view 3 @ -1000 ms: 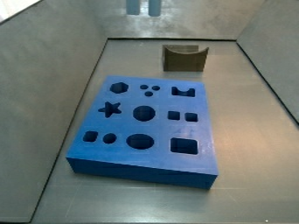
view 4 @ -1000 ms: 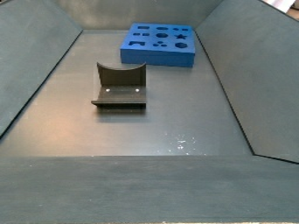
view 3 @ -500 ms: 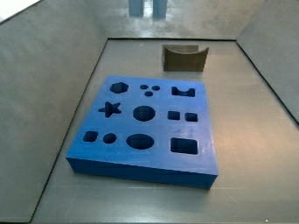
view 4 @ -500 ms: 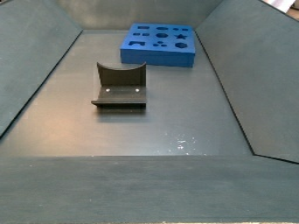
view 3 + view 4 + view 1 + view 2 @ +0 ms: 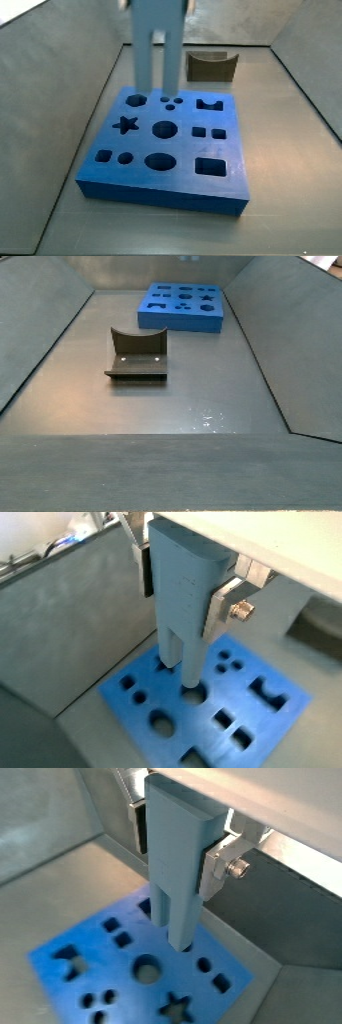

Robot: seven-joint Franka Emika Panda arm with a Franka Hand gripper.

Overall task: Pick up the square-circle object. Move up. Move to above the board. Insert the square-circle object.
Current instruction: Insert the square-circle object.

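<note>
My gripper (image 5: 182,587) is shut on the square-circle object (image 5: 181,592), a tall light grey-blue block ending in two thin prongs. It holds the block upright, prongs down. Both wrist views show the silver fingers (image 5: 214,863) clamping its upper part. The board (image 5: 183,147) is a bright-blue slab with several cut-out holes. In a side view the object (image 5: 154,45) hangs over the board's far left corner. Its prong tips show against the hexagonal hole and small round holes there. They are well above the board. The gripper is almost wholly above that view's edge.
The dark fixture (image 5: 211,66) stands on the grey floor beyond the board, apart from it. It also shows in a side view (image 5: 138,354), with the board (image 5: 181,321) behind it. Sloping grey walls enclose the floor on all sides.
The object has come down from the top edge of the side view. It now hangs well above the board, most of its length in view. The board and fixture have not moved.
</note>
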